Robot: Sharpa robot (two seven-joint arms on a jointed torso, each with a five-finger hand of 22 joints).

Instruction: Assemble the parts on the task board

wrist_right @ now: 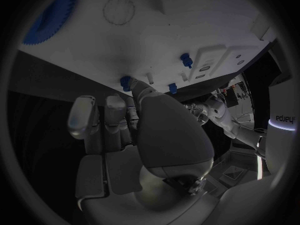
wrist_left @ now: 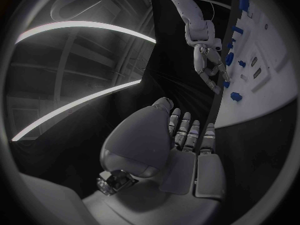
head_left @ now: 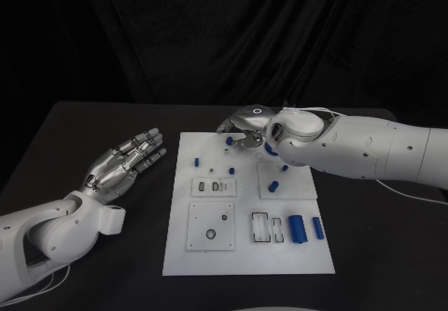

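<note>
right hand (head_left: 250, 128): it's reaching over the far edge of the task board (head_left: 177, 259), fingers curled down at a small blue peg (wrist_right: 125, 81) right at that edge. One fingertip looks to be on the peg. I can't tell if it actually has hold of it.
left hand (head_left: 126, 161): parked above the black table (head_left: 84, 123) just beside the board's left edge, fingers apart and stretched out, holding nothing. My guess is it's waiting out of the way.
parts: two blue cylinders (head_left: 306, 229) lie side by side near the board's right front, next to some slotted fixtures. Smaller blue pegs are scattered toward the far end, probably staged for picking.
writing: there's some dark lettering on the robot's body in the right wrist view, too bent to read properly. No labels on the board that I can make out.
</note>
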